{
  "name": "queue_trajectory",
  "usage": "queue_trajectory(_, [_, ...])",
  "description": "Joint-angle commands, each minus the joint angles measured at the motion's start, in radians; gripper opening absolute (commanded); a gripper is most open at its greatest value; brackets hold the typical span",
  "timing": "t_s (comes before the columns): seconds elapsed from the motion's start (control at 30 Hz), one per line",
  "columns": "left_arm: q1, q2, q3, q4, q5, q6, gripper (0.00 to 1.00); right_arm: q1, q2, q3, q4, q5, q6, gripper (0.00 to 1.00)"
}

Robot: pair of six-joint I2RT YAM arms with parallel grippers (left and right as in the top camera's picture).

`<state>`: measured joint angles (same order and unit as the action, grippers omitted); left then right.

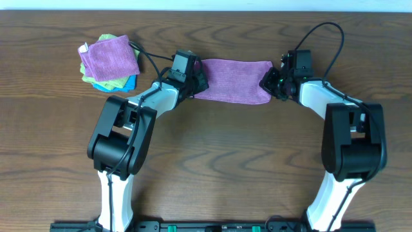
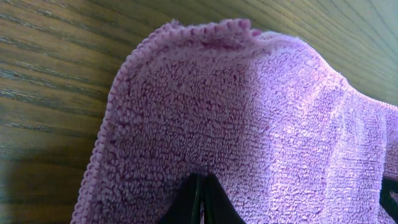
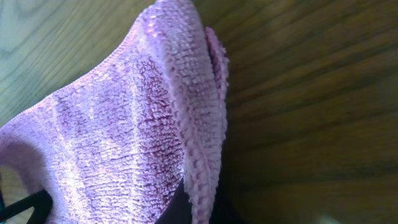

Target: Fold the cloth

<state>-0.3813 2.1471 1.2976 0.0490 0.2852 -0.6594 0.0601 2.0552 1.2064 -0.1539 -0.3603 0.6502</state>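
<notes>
Dark wood-grain surface (image 1: 212, 148) carries every item. Toward its far middle the cloth (image 1: 233, 80), a lilac terry washcloth, lies as a wide band held at both ends. Left jaws are shut and press down on the cloth, inward of its left edge; right jaws are clenched on its right edge. Judged step: both ends are secured, this fold not yet made. Next move likely calls for raising the right end only while the left jaws stay down, keeping the span lightly taut, then carrying one edge over onto the opposite edge with hems aligned. A stack of cloths (image 1: 109, 58), purple on top of green and blue, sits well to the left, apart from the washcloth. Nothing lies in the fold path; probable risk: left jaws and right jaws crowding each other as the edges meet.
</notes>
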Motion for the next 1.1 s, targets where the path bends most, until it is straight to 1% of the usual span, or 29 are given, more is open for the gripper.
queue_trajectory(0.0, [0.002, 0.029, -0.004, -0.026, 0.004, -0.011, 0.06, 0.029, -0.070, -0.009, 0.002, -0.026, -0.020, 0.01])
queue_trajectory(0.2, [0.002, 0.029, -0.004, -0.026, 0.004, -0.011, 0.06, 0.089, -0.166, -0.008, 0.013, -0.017, -0.019, 0.01])
queue_trajectory(0.43, [0.002, 0.029, -0.004, -0.026, 0.013, -0.011, 0.06, 0.203, -0.177, -0.002, 0.107, -0.009, -0.004, 0.01])
queue_trajectory(0.53, [0.002, 0.028, -0.004, -0.026, 0.024, -0.011, 0.06, 0.247, -0.175, -0.002, 0.145, 0.027, 0.018, 0.01])
queue_trajectory(0.77, [0.015, -0.018, -0.004, -0.025, 0.029, -0.010, 0.06, 0.314, -0.145, -0.002, 0.231, 0.058, 0.024, 0.01])
queue_trajectory(1.07, [0.064, -0.099, -0.004, -0.077, 0.029, 0.012, 0.06, 0.360, -0.042, 0.064, 0.234, 0.058, 0.029, 0.01])
